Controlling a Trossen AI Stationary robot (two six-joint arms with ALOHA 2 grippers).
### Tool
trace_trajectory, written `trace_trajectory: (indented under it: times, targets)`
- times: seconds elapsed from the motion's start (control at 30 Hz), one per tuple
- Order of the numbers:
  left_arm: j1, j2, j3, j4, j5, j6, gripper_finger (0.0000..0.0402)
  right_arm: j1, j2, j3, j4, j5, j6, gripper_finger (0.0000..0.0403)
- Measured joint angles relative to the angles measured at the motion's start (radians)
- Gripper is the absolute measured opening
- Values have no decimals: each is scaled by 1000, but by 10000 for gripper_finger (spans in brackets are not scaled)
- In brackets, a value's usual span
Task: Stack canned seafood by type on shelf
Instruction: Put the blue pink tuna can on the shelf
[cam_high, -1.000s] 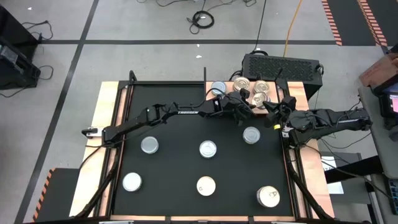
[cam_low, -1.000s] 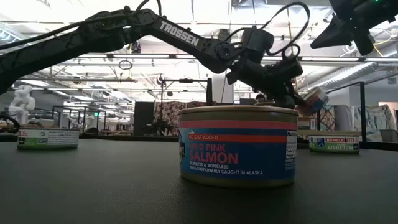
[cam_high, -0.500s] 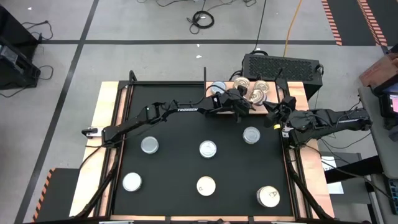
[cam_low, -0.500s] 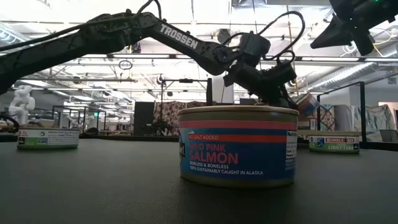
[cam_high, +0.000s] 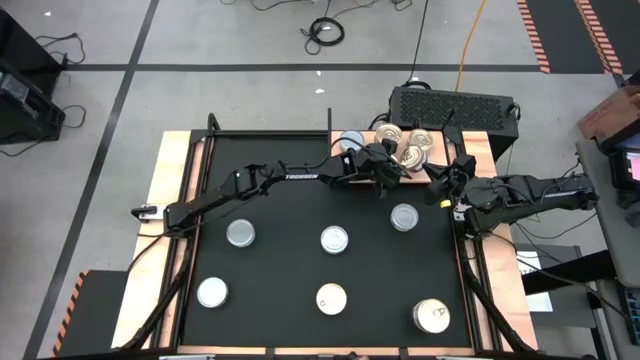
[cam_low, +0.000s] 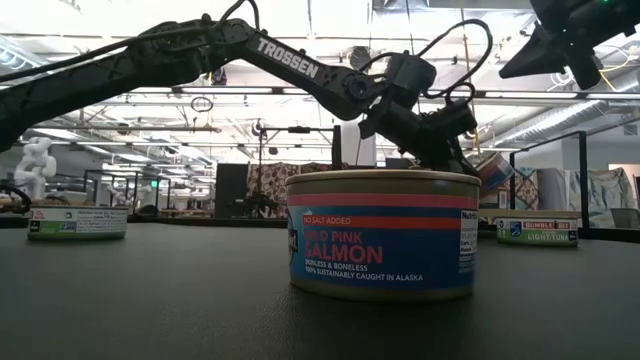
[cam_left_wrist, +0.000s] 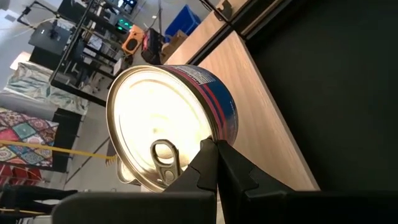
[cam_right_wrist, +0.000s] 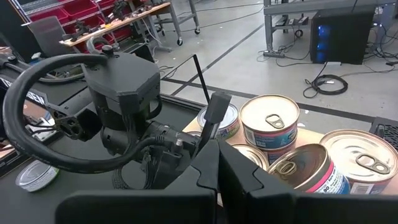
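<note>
My left gripper (cam_high: 392, 165) reaches over the far right of the black mat to the wooden shelf (cam_high: 492, 150) and is shut on a gold pull-tab can (cam_high: 410, 155) with a red and blue label. The can is tilted above the shelf board (cam_left_wrist: 267, 118) and also shows in the right wrist view (cam_right_wrist: 305, 167). Two gold-topped cans (cam_high: 388, 133) (cam_high: 422, 140) and a silvery-blue one (cam_high: 350, 142) stand on the shelf. My right gripper (cam_high: 437, 187) waits just right of the held can, at the mat's right edge. My left gripper holds the can by its rim, coming level from the table's left. One finger (cam_left_wrist: 211, 163) lies against the label side; the other is on the rim beside the pull tab. The can is lifted clear of the shelf and tilted, with its pull-tab top (cam_left_wrist: 155, 134) turned toward the wrist.
Several cans lie loose on the black mat (cam_high: 280, 260): silvery ones (cam_high: 240, 233) (cam_high: 335, 238) (cam_high: 404, 216) (cam_high: 212, 291) and cream-topped ones (cam_high: 331, 298) (cam_high: 432, 315). A salmon can (cam_low: 382, 235) fills the low view's middle. A black box (cam_high: 452, 105) stands behind the shelf.
My left gripper has carried the tilted can toward the table's far edge and a little down, onto the group of gold cans on the shelf. In the last half second it has kept almost still.
</note>
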Motion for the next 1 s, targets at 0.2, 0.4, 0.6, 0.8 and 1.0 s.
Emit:
trace_trajectory:
  times: [0.2,0.4,0.6,0.8,1.0]
  targets:
    - [0,0,0,1,2,7,6,0,0,0,0,-20,-1,0]
    - [0,-3,0,7,29,7,30,0,0,0,-5,-20,-1,0]
    - [0,-3,0,6,29,6,35,0,0,0,-9,-22,1,0]
    - [-19,-12,0,23,-72,23,36,0,8,0,-48,-159,32,0]
    - [-80,-116,0,-84,-132,55,36,0,58,0,-180,-286,130,0]
